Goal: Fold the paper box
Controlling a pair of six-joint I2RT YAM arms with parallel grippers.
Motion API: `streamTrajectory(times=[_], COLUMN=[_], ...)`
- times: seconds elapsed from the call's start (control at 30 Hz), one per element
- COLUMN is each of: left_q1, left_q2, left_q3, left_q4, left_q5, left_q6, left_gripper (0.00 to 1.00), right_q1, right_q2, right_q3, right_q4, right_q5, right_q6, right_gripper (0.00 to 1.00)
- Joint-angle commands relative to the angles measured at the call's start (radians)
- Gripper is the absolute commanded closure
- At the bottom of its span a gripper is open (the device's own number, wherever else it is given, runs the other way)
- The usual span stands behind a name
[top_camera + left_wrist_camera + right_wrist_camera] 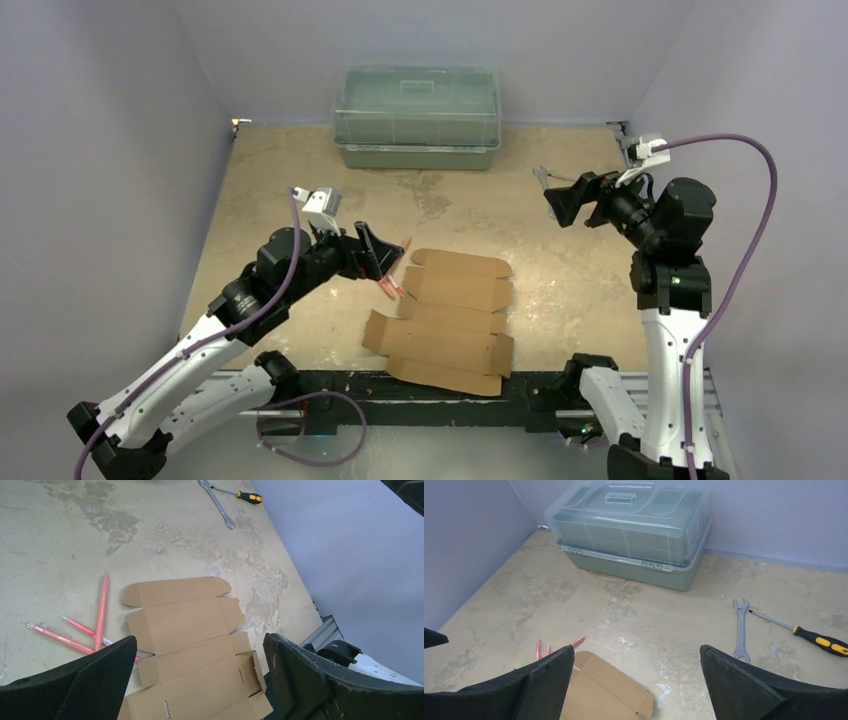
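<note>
From the top external camera, the paper box [448, 320] lies as a flat, unfolded brown sheet on the counter [270, 190], its near end close to the counter's front edge, between the two arm bases. The left hand [378, 255] hangs just left of the box's far end, over a few pink pens [396, 281] that lie beside the box's left edge. The right hand [558, 200] is raised well apart from the box, off to its far right. A green translucent bin [417, 118], lid on, sits well behind the box against the back wall.

In the left wrist view, the left hand [200, 640] has its fingers [95, 685] spread wide, holding nothing. The box [192, 645] lies flat below and between them (flaps, crease lines and two narrow slots show plainly). The pens [100, 612] are scattered just left of the box, the nearest ends seeming to touch its edge. A wrench [217, 502] and a yellow-and-black-handled screwdriver [245, 496] lie well beyond the box.

In the right wrist view, the right hand [636, 650] is likewise spread wide and holds nothing. Only one corner of the box [604, 690] shows, low between the fingers. The pens' tips [546, 649] peek out left of that corner, the wrench [740, 630] and screwdriver [819, 640] lie to its right, and the bin [629, 530] stands far behind it.
</note>
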Motion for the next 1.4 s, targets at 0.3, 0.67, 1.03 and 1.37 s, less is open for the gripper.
streamTrajectory(times=[0.3,0.67,1.03,1.37], left_q1=[-0.001,0.000,0.055,0.052], left_q2=[0.075,0.150,0.248,0.316], left_q3=[-0.056,-0.291,-0.361,-0.354], left_q4=[-0.009,0.115,0.064,0.033], left_q5=[-0.014,-0.095,-0.080,0.086], left_q6=[0.040,-0.040,-0.122,-0.165], left_gripper=[0.01,0.02,0.20,0.47], right_q1=[-0.005,-0.005,-0.004,-0.002], right_q2=[-0.009,0.047,0.190,0.180], right_q3=[-0.005,-0.263,-0.349,-0.361], right_q4=[-0.075,-0.113,-0.035,-0.024], right_q5=[-0.290,-0.506,-0.512,-0.537], right_q6=[-0.320,-0.604,-0.615,-0.603], right_gripper=[0.01,0.01,0.01,0.01])
